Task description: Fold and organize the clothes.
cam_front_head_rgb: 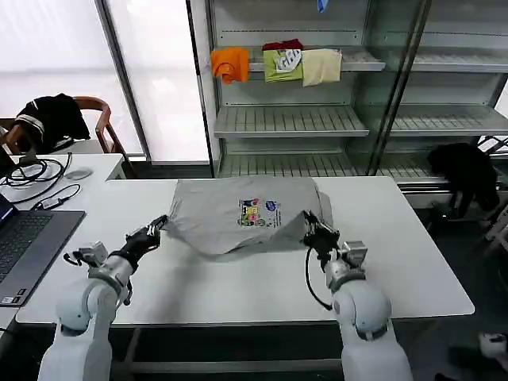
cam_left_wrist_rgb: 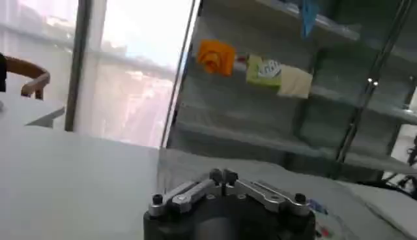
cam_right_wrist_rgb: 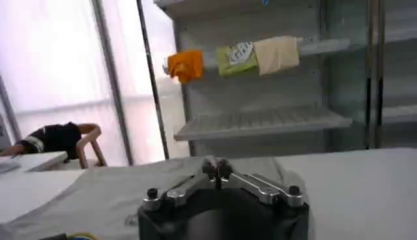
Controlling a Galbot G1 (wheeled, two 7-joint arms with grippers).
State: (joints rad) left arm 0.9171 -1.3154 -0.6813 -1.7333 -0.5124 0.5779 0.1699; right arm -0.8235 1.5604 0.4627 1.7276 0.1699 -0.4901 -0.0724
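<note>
Head view: grey shirt lies mid-table, nearer the far edge. Left gripper pinched shut on its left edge, right gripper clamped shut on its right edge, w/ both near corners lifted.

Shirt: chest print too small to read, just multicoloured blobs. Its near edge sags between the claws, so the sleeves and underside are hidden.

Left claw and right claw: fingertips are buried in the cloth edges, so the contact is hidden. In the left wrist view the left claw housing blocks the shirt hem; the print is cut by the frame edge and blurred. The same goes for the right claw.

Laptop is cut off at the frame edge. The folded garments on the shelf are too small for detail.
</note>
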